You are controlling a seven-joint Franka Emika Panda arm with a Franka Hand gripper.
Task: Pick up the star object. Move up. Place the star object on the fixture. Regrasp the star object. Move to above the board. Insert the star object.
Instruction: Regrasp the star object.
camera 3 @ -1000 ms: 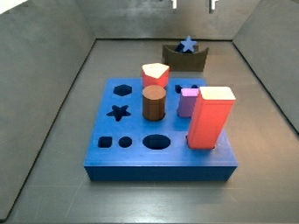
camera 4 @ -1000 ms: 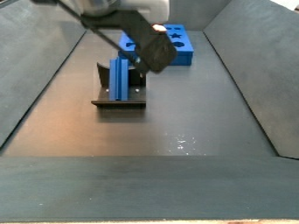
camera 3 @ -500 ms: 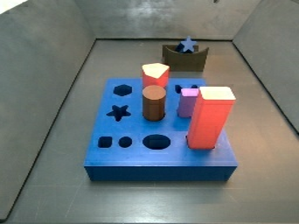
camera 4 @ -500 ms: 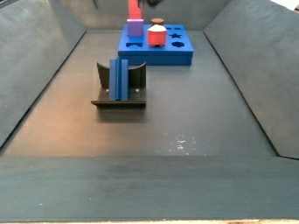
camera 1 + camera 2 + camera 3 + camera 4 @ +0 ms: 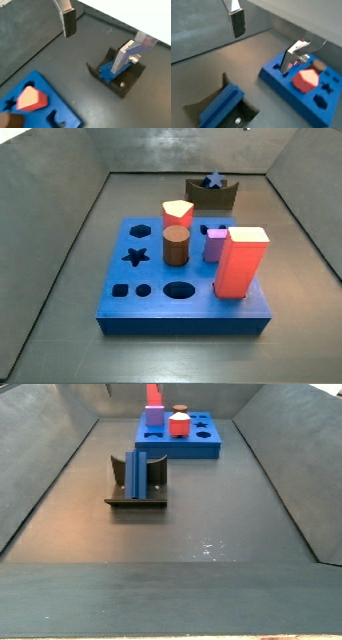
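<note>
The dark-blue star object (image 5: 136, 472) lies in the notch of the fixture (image 5: 156, 484), as both side views show; one of them sees its star-shaped end (image 5: 214, 178) sticking up above the fixture (image 5: 227, 196). My gripper (image 5: 93, 52) hangs high above the floor, open, with nothing between its fingers (image 5: 67, 21). In both wrist views the star object (image 5: 105, 74) (image 5: 222, 102) rests on the fixture (image 5: 128, 82) (image 5: 246, 116) below me. The blue board (image 5: 134, 300) (image 5: 201, 450) has a free star hole (image 5: 135, 255). One side view just shows the gripper's fingertips at its top edge.
A tall red block (image 5: 239, 261), a brown cylinder (image 5: 175, 245), a purple peg (image 5: 214, 242) and a red pentagon peg (image 5: 178, 212) stand in the board. Grey walls (image 5: 60, 218) slope up around the dark floor (image 5: 201, 524).
The gripper was already high one second ago and has since risen a little. The star object stays on the fixture.
</note>
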